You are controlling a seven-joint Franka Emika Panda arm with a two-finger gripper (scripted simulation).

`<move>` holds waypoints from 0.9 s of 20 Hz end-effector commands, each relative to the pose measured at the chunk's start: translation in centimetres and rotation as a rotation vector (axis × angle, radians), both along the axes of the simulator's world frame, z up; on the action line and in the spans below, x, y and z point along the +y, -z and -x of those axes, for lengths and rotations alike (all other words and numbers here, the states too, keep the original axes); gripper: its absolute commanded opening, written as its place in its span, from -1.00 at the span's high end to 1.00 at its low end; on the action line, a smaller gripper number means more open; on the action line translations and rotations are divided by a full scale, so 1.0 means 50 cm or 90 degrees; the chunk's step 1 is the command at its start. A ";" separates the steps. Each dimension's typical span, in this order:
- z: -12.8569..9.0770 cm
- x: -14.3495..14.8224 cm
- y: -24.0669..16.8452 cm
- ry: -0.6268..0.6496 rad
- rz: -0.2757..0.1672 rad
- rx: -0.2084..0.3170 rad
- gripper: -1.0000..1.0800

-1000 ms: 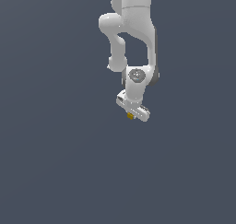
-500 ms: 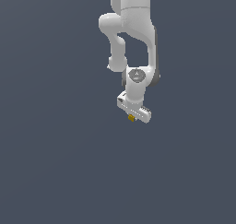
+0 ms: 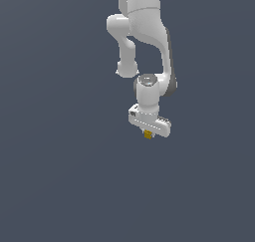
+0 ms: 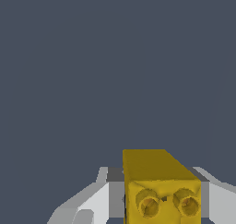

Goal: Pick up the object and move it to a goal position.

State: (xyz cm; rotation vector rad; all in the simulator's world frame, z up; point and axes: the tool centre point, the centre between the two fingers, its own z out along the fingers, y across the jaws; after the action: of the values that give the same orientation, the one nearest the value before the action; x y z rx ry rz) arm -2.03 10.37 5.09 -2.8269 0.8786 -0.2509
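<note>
The object point(image 3: 148, 134) is a tiny yellow-gold blocky chunk, sticking out just under the white gripper point(image 3: 148, 132) in the exterior view. The gripper hangs from the white arm point(image 3: 149, 42) near the middle of the view and is shut on the object. In the wrist view the object point(image 4: 159, 186) fills the space between the two grey-white fingers point(image 4: 94, 202), with two round studs on its near face. The fingertips show on both sides of the object.
A plain dark grey-blue surface point(image 3: 60, 176) fills the background in both views. No other objects or goal marker show.
The arm and gripper have shifted slightly with the object still held. Its position under the gripper looks the same.
</note>
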 end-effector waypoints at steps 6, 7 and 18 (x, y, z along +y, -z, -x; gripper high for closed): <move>-0.103 0.045 -0.072 -0.049 -0.050 -0.108 1.00; -0.115 0.050 -0.083 -0.055 -0.056 -0.122 1.00; -0.212 0.106 -0.199 -0.115 -0.117 -0.251 1.00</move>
State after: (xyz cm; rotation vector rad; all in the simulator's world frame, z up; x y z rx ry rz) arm 7.96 15.30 14.14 -2.5596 0.5532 -0.6126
